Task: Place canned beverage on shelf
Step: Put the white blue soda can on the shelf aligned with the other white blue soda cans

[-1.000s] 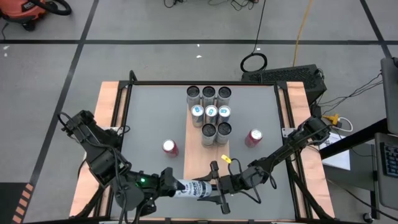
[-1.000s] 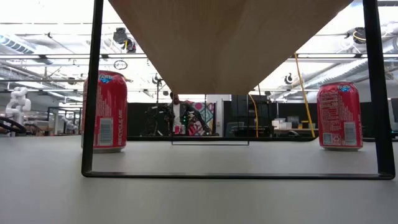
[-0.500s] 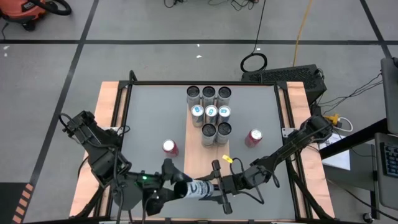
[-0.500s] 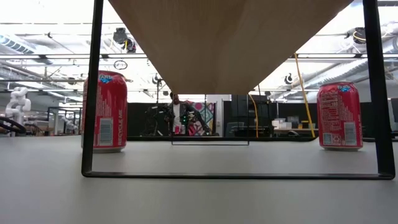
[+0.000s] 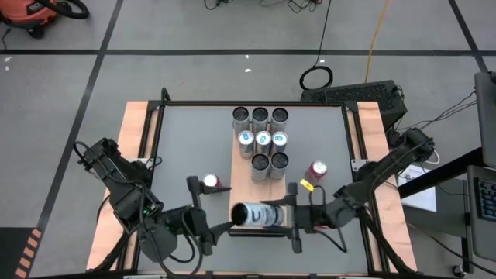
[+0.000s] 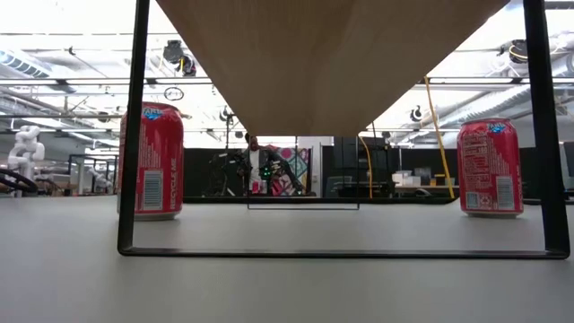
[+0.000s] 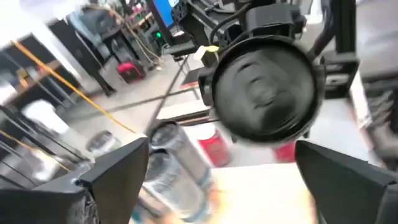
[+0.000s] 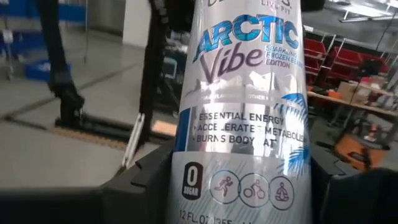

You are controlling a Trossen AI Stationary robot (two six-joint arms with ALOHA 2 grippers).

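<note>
The left gripper (image 5: 203, 217) has just let go; its fingers are wide and empty. Now only the right gripper (image 5: 280, 216) holds the silver can (image 5: 252, 215), lying sideways over the near end of the shelf (image 5: 242, 188). It can go beside the other cans (image 5: 260, 142).

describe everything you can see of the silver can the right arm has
The silver can is slim, shiny and metallic, printed with blue "Arctic Vibe" lettering and small black icons. It lies horizontal, lifted over the near end of the shelf, clamped in the right claw. The left claw stands open beside its free end, not touching it.
</note>
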